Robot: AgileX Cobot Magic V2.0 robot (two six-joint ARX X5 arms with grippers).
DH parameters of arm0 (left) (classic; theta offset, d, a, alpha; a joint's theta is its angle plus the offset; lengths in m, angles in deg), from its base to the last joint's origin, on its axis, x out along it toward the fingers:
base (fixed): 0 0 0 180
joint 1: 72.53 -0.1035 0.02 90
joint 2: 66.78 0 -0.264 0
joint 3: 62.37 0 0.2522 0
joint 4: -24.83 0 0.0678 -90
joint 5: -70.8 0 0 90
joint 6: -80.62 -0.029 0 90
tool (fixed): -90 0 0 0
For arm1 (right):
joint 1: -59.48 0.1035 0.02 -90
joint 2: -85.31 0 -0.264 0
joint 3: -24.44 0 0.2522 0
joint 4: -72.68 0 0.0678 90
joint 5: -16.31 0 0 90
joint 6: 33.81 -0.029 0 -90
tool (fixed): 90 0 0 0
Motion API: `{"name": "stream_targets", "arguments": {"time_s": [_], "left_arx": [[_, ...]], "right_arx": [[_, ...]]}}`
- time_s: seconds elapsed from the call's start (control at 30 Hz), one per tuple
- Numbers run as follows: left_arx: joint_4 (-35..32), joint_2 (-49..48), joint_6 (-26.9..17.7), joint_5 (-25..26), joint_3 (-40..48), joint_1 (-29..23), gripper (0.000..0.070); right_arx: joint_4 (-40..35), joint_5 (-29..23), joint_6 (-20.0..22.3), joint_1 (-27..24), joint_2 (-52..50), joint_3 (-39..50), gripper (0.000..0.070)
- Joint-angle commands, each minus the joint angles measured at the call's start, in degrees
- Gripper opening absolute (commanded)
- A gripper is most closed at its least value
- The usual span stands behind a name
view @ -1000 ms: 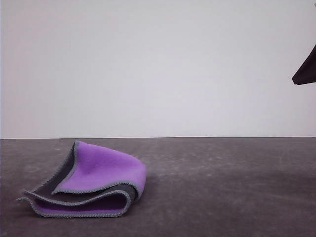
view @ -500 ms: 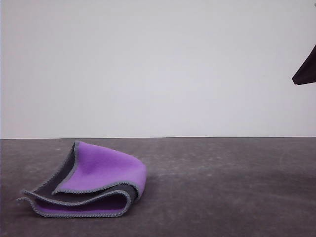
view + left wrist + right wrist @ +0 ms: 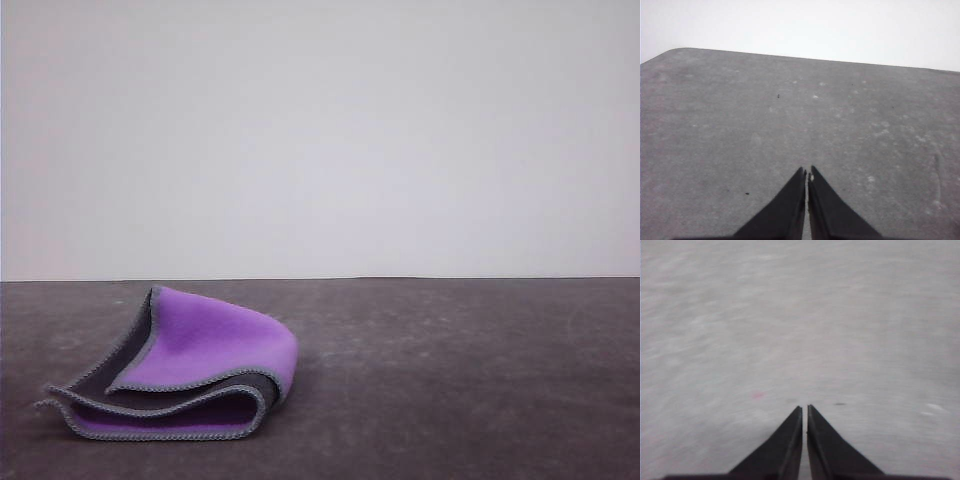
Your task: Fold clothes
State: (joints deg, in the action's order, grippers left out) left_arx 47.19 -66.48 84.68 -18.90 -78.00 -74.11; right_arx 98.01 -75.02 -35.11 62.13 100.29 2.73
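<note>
Resting place: the cloth (image 3: 180, 375) lay folded on the left of the worktop (image 3: 450, 380).
Change: dark shape had left the front view's upper right edge.
End effectors: left end effector (image 3: 807, 175) and right end effector (image 3: 804, 410) both pressed together, empty.
Meaning: fold probably complete, arms retiring.

dark gripper tip gone from the front view's upper right edge, since half a second ago

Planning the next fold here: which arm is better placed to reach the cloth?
Probably the left. The cloth lies on the table's left side, the left arm's side. Both tools, left and right, are shut and empty, away from it.
</note>
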Motion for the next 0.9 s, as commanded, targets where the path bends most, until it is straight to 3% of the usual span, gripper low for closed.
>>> {"name": "stream_targets", "arguments": {"time_s": [0.0,0.33,0.87], "left_arx": [[-0.56,-0.04,-0.35,0.09,1.16,0.11,0.0000],[-0.57,-0.04,-0.35,0.08,1.16,0.11,0.0000],[-0.56,-0.04,-0.35,0.09,1.16,0.11,0.0000]], "right_arx": [[-1.65,-1.13,0.49,-1.02,-2.94,1.39,0.0014],[-1.43,-0.05,0.01,-2.46,-14.97,7.27,0.0014],[-2.54,-0.17,0.02,-2.46,-14.77,7.26,0.0015]]}}
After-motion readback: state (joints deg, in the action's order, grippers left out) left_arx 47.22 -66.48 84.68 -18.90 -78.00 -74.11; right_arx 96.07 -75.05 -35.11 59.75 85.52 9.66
